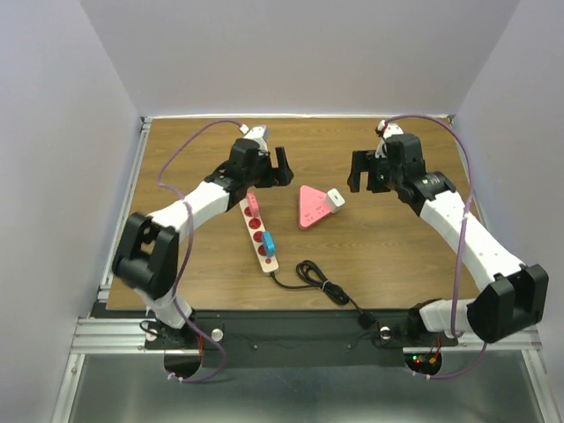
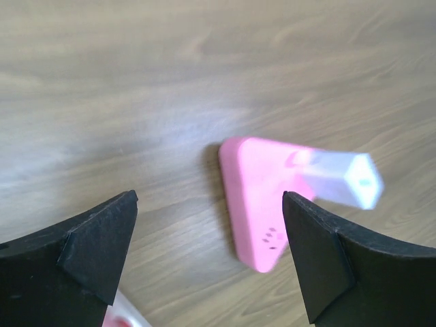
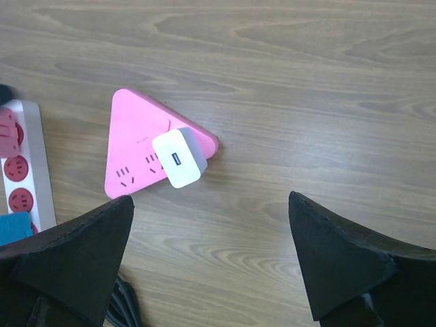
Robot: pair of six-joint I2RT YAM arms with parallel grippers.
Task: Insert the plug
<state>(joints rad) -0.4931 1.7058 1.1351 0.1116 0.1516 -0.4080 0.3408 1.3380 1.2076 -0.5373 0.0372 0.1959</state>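
A pink triangular socket block [image 1: 309, 207] lies mid-table, with a white USB plug adapter [image 1: 337, 202] standing on its right corner. The right wrist view shows the block [image 3: 136, 153] and the adapter [image 3: 179, 158] seated on its face. The left wrist view shows the block [image 2: 262, 197] and the adapter [image 2: 344, 178], blurred. My left gripper [image 1: 271, 167] is open and empty, above the table left of the block. My right gripper [image 1: 368, 170] is open and empty, to the block's upper right.
A white power strip [image 1: 258, 233] with red sockets and a blue plug [image 1: 268, 243] lies left of the block; its black cord [image 1: 319, 284] coils toward the near edge. The strip shows in the right wrist view [image 3: 24, 184]. White walls enclose the wooden table [image 1: 397, 256].
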